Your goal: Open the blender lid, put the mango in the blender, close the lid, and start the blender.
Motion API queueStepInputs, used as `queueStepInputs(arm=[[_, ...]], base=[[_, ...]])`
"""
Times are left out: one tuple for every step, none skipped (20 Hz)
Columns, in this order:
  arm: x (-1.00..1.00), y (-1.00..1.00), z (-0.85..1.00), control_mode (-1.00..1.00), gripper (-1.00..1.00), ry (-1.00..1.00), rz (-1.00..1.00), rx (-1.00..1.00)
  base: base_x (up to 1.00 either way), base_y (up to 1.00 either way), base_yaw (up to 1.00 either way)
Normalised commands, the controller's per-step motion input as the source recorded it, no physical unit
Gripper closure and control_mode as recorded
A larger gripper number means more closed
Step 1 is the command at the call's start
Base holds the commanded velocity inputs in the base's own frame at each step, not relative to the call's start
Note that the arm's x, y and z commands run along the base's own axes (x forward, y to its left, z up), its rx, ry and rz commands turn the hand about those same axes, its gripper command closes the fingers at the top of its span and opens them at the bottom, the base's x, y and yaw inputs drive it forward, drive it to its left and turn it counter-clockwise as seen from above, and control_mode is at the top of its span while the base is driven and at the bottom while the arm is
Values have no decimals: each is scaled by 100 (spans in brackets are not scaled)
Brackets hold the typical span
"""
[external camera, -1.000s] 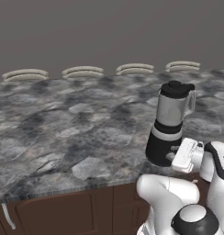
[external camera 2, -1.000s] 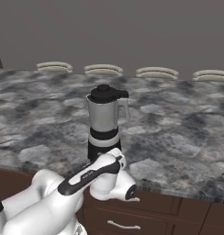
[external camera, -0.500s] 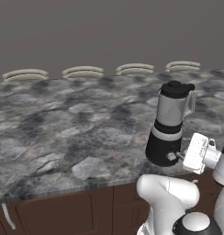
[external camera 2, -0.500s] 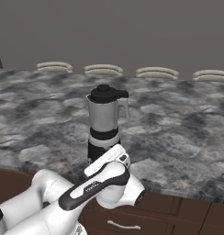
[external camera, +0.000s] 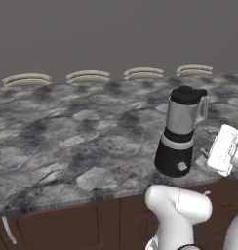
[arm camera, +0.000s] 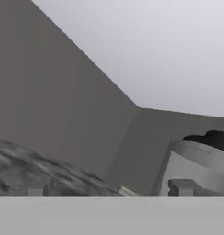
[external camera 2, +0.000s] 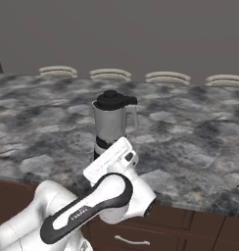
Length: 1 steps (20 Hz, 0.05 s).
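**A:** Hand view had the jaws point(arm camera: 108, 189) spread wide, one tip far out on each side at the bottom, nothing between them. The blender point(arm camera: 201, 170) sat just beyond the tip on the picture's right, its jar wall rising right behind it, and the dark blender lid point(arm camera: 214, 137) showed higher up on that same side.

**B:** From the left base view I saw the hand hanging off the blender's point(external camera: 181, 133) handle side, close to the jar but apart from it, out past the front edge of the table point(external camera: 67, 141). The lid point(external camera: 187, 93) was seated on the jar.

**A:** Agreed, lid on. In the right base view the hand was in front of the blender's point(external camera 2: 113, 128) lower half, hiding the base. The blender lid point(external camera 2: 114, 99) stood well above the jaws there.

**B:** Did you spot the mango?

**A:** No, I couldn't make one out anywhere on the table point(external camera 2: 190, 132). With the lid on, I couldn't tell whether it was inside the jar.

**B:** The spread jaws looked like a hand ready to take hold of something. I'd guess the blender stood near the table edge so the arm could reach lid and knob alike.
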Motion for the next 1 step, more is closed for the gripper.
queueStepInputs(arm=[[-44,0,69,-100,-100,-14,-1,0]], base=[[0,0,0]])
